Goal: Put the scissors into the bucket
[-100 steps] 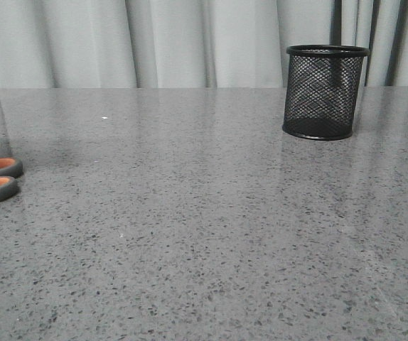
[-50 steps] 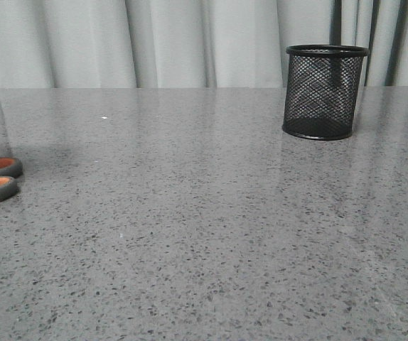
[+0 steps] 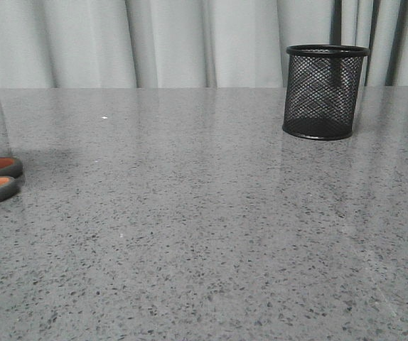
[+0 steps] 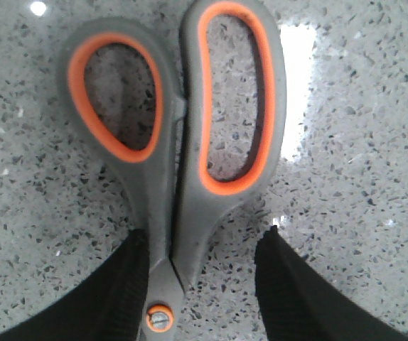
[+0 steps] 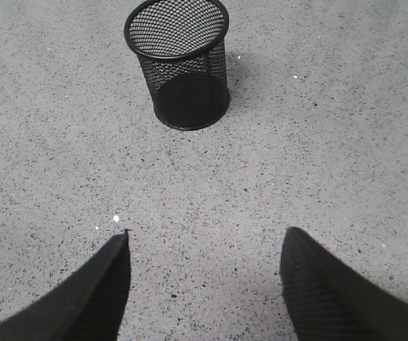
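At table's (image 3: pixel 190 234) left edge lie the scissors (image 4: pixel 179 142), flat, handles w/ orange lining showing; left gripper (image 4: pixel 204 241) sits low over them, fingers (image 4: pixel 129 284) spread either side of the shanks near the pivot, nothing clamped. Bucket (image 3: pixel 325 91) stands upright toward the far right edge, well apart. Right gripper (image 5: pixel 204 238) hangs above bare table near it, fingers wide apart, holding nothing.

Speckled grey table (image 3: pixel 204 234) — scissors (image 4: pixel 183 142), bucket (image 3: pixel 324 92)
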